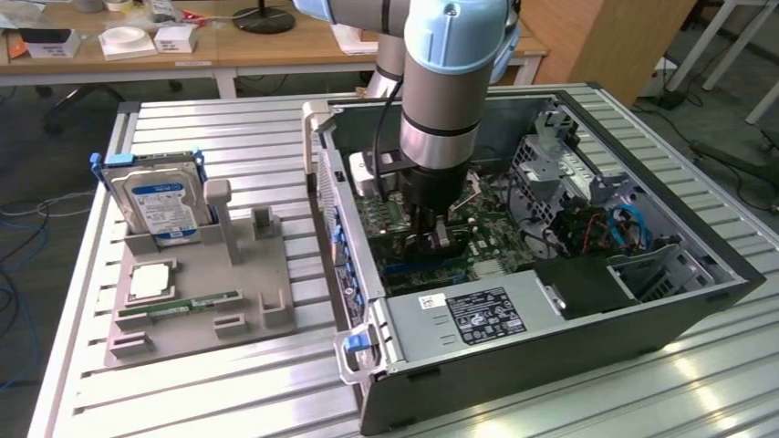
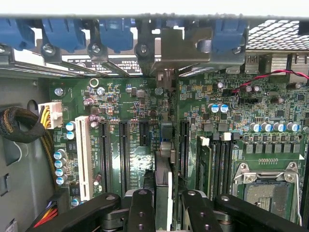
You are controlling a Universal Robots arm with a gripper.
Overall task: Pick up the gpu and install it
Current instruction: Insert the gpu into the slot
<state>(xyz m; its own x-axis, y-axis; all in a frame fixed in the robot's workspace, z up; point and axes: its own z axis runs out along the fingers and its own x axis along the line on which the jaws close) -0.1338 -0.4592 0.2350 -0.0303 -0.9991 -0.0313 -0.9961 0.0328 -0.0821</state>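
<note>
The gpu (image 2: 163, 176) appears edge-on in the wrist view as a thin dark card between my two black fingers (image 2: 141, 208). Its silver bracket (image 2: 179, 48) is against the case's rear slot openings beneath the blue clips. My gripper (image 2: 166, 195) is shut on the card, which stands upright over the green motherboard (image 2: 145, 104), between the black expansion slots (image 2: 124, 154). Whether its edge sits in a slot is hidden by the card itself. In the exterior view my gripper (image 1: 432, 239) reaches straight down into the open computer case (image 1: 681, 310), low over the motherboard.
A grey fixture (image 1: 201, 301) on the exterior view's left holds a silver hard drive with a blue label (image 1: 156, 203), a processor chip (image 1: 149, 283) and a green RAM stick (image 1: 182, 304). Inside the case are the power supply (image 1: 481, 315), drive cages (image 1: 560, 173), and cable bundles (image 2: 19, 125).
</note>
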